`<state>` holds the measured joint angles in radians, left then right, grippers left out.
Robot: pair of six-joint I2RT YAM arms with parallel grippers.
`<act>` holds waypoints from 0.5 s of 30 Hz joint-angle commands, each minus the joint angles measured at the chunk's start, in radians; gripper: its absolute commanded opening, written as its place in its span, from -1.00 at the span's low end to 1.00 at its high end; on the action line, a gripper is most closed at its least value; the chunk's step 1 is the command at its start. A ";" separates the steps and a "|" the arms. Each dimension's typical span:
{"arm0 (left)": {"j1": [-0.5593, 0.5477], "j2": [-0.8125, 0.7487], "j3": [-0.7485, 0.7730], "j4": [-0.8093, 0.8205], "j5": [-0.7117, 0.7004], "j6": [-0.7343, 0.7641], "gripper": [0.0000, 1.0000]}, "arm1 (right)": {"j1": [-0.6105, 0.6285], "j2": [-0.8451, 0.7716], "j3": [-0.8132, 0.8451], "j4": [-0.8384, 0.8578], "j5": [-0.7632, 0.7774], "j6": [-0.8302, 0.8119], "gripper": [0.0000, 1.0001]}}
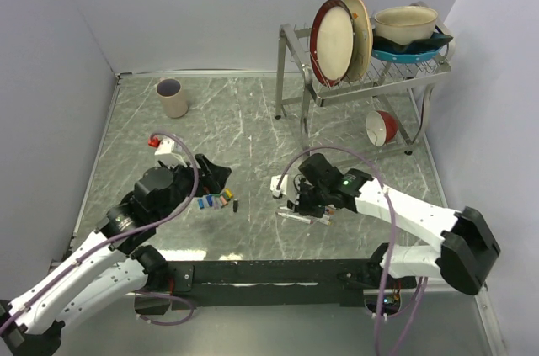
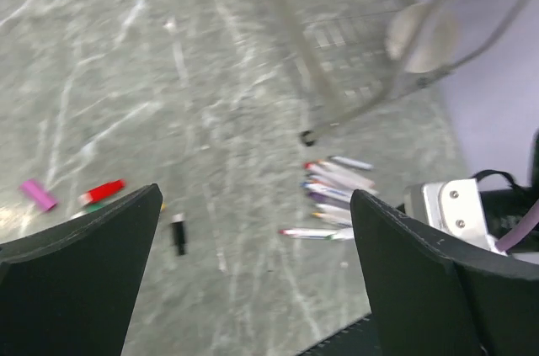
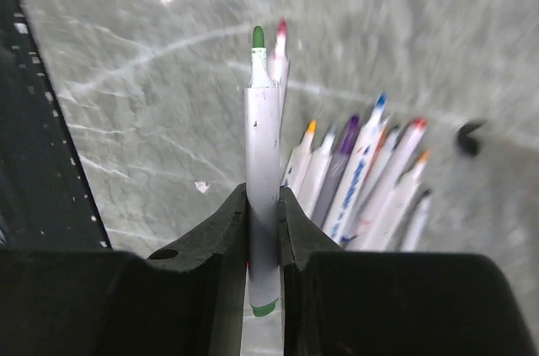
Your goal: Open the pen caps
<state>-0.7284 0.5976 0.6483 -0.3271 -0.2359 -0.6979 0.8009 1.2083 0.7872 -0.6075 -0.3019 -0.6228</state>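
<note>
Right wrist: got right claw (image 3: 263, 204) clamped on a pen (image 3: 263, 146), green tip bare. Left claw (image 2: 255, 200) wide apart, holding nothing. Spotted caps (image 1: 215, 200) loose on surface (image 1: 253, 120) beside it. Probably light, slick, rolly; best pinched across the sides.

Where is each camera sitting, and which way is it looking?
Top external: high above and behind the arms, looking down on the table; both arms show, with the left gripper and right gripper.
Left wrist: on the left arm, looking across the table towards the dish rack; its open fingers frame the view.
Right wrist: on the right arm, looking down along its gripper, which is shut on a green-tipped pen.
Shared: both wrist views see the pile of uncapped pens; the top and left wrist views both see the loose caps.
</note>
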 commanded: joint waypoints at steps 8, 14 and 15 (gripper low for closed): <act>-0.002 0.022 -0.044 0.013 -0.089 0.008 0.99 | -0.014 0.204 0.056 -0.003 0.155 0.228 -0.89; -0.009 -0.016 -0.053 0.019 -0.094 0.005 0.99 | -0.029 0.238 0.067 -0.003 0.156 0.241 -0.74; -0.009 -0.021 -0.055 0.020 -0.095 0.005 0.99 | -0.031 0.240 0.066 -0.002 0.158 0.242 -0.72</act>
<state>-0.7311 0.6044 0.6033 -0.3458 -0.3126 -0.6987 0.7845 1.4498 0.8131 -0.6220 -0.1635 -0.4084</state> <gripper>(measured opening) 0.994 0.217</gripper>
